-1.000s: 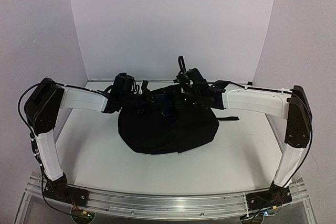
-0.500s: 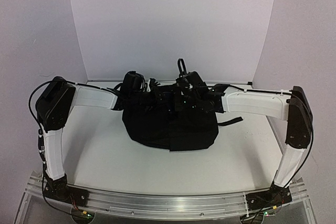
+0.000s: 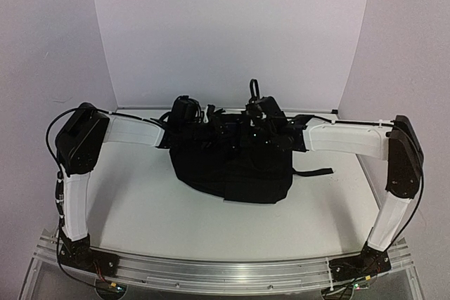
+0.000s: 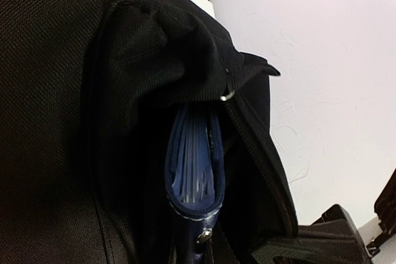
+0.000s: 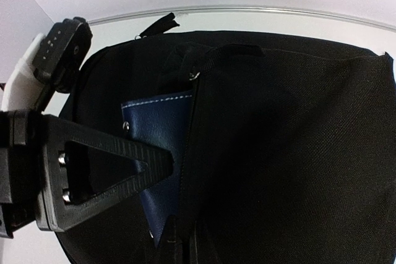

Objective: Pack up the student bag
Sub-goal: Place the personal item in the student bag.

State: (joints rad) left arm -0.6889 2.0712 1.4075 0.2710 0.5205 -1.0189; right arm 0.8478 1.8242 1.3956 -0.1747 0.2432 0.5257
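Observation:
The student bag (image 3: 232, 166) is a big black fabric backpack in the middle of the table, with both grippers at its far top edge. Its zipped opening gapes, and a dark blue notebook (image 4: 195, 165) with white stitching stands inside it; the notebook also shows in the right wrist view (image 5: 158, 134). My left gripper (image 3: 206, 123) reaches in from the left and one black finger (image 5: 105, 165) lies across the notebook's cover; it looks shut on the notebook. My right gripper (image 3: 246, 130) is shut on the bag's opening edge beside the zipper (image 5: 189, 153).
A black strap (image 3: 313, 172) trails from the bag to the right over the white table (image 3: 140, 201). A cable loop (image 3: 253, 88) on my right gripper sticks up at the back. White walls stand close behind and at both sides.
Both grippers and the bag have moved to the right. The left arm's elbow has swung right too, and the bag now hangs squarer and more upright.

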